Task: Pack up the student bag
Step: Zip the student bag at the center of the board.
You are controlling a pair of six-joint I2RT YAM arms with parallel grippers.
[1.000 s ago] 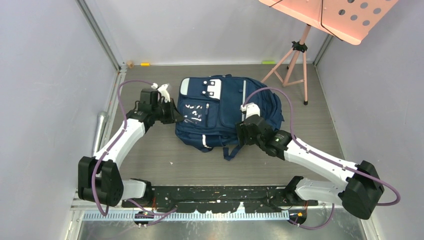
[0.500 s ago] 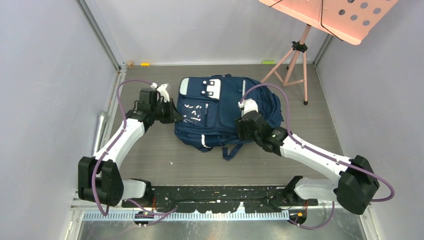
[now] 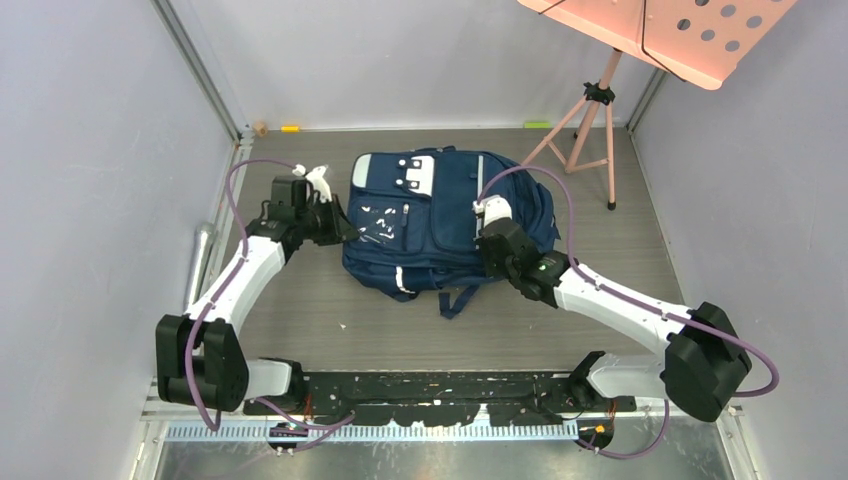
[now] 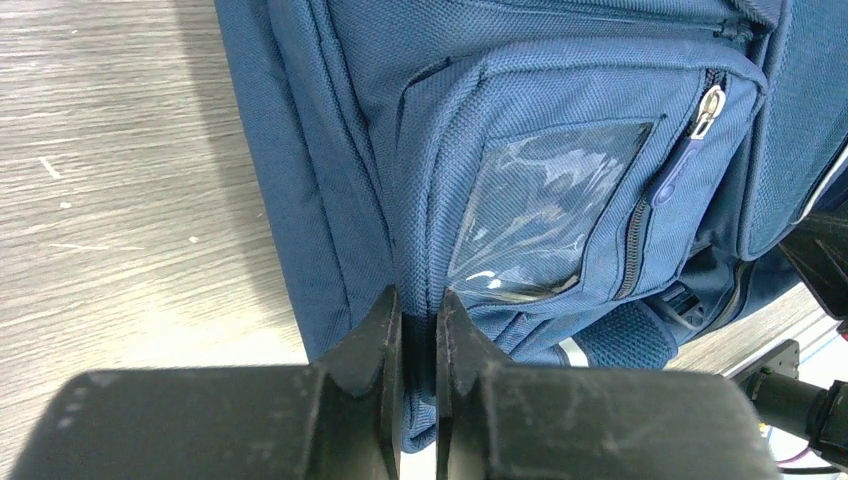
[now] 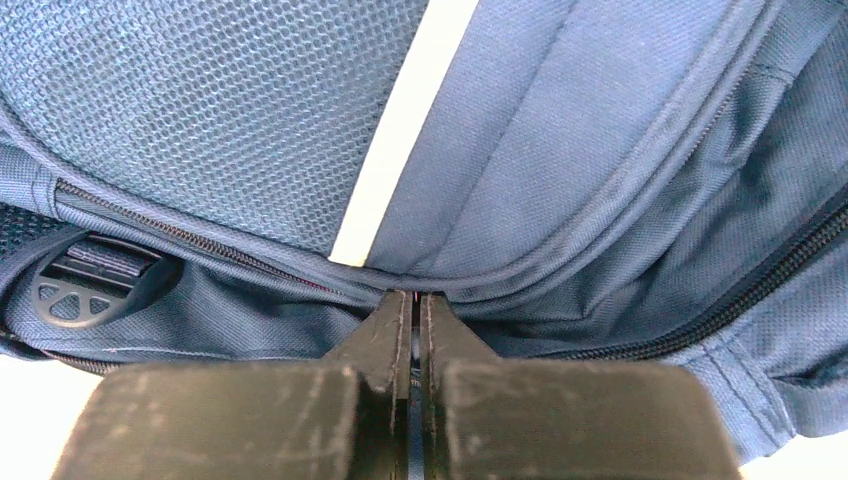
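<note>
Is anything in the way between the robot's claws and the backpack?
No, nothing visible. The left claw and the right claw are each pinched shut right on the backpack, on its blue fabric at opposite sides.

You've got white shells on your left arm (image 3: 240,285) and right arm (image 3: 615,305), black joints, purple cables (image 3: 229,192) looping along both, matte black left gripper (image 4: 418,340) and right gripper (image 5: 415,330).
</note>
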